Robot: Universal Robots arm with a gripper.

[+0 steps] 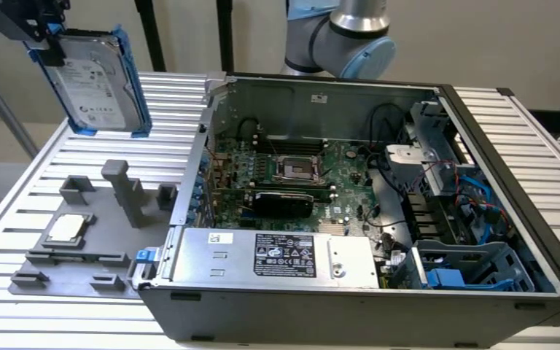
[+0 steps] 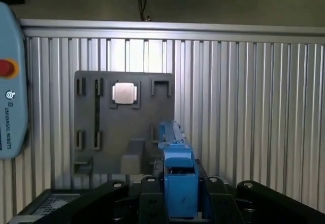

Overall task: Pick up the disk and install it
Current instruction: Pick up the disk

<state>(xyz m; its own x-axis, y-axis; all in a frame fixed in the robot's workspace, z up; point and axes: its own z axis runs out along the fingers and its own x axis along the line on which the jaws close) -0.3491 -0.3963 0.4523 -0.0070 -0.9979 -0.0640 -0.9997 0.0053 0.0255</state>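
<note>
Nearest, the open computer case (image 1: 358, 219) sits on the ribbed surface (image 1: 27, 175), a grey fixture (image 1: 85, 240) beside it. Farther back, the end effector (image 1: 47, 36) pinches the disk (image 1: 100, 80) aloft, apparently by its blue frame's edge.

Disk (image 1: 93, 76): dull silver-grey metal face, white paper label, smooth blue plastic frame.
Gripper (image 2: 180, 196): black, matt; metal or plastic could not be told.
Table (image 1: 542, 138): ribbed aluminium, satin silver.
Tray (image 1: 76, 281): grey plastic, matt.
Chip (image 1: 67, 228): bright, smooth metal lid.
Case (image 1: 338, 98): bare sheet metal inside, dull; outer shell dark grey, matt.
Power supply (image 1: 212, 255): plain sheet metal with a printed label.
Board (image 1: 343, 164): green, faintly glossy.
Cage (image 1: 475, 266): blue plastic.
Arm (image 1: 358, 40): silver metal, glossy pale-blue caps.
</note>
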